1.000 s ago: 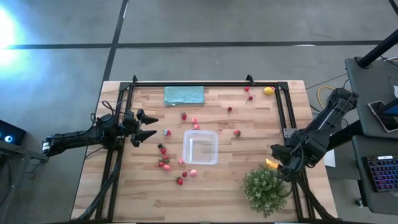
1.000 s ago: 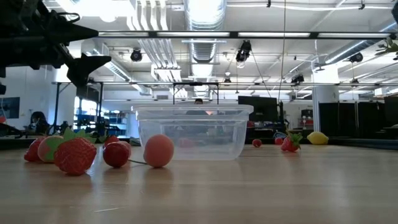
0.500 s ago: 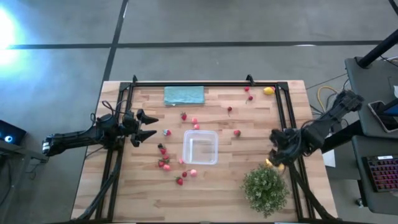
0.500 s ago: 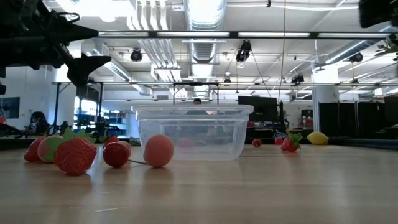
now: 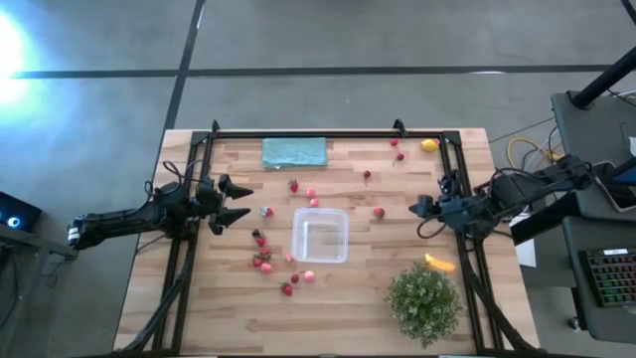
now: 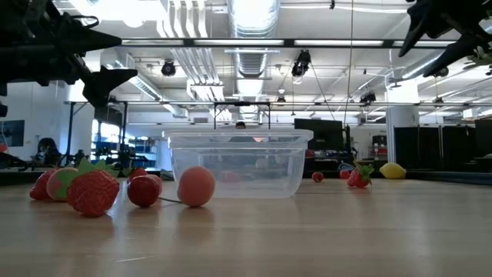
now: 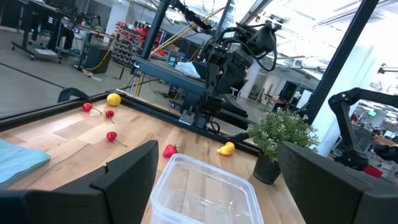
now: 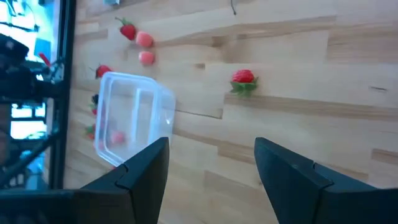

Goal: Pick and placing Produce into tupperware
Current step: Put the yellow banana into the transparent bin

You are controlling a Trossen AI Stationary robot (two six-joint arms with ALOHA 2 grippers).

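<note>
Right claw (image 5: pixel 418 208) wide, empty, beside strawberry (image 5: pixel 379 212); left claw (image 5: pixel 243 200) wide near tupperware (image 5: pixel 319 236).

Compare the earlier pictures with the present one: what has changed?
The right gripper rose from beside the green plant and swung toward the table's middle, open and empty, uncovering the orange piece on the wood. The left gripper, the tupperware and the strawberries kept their places.
</note>
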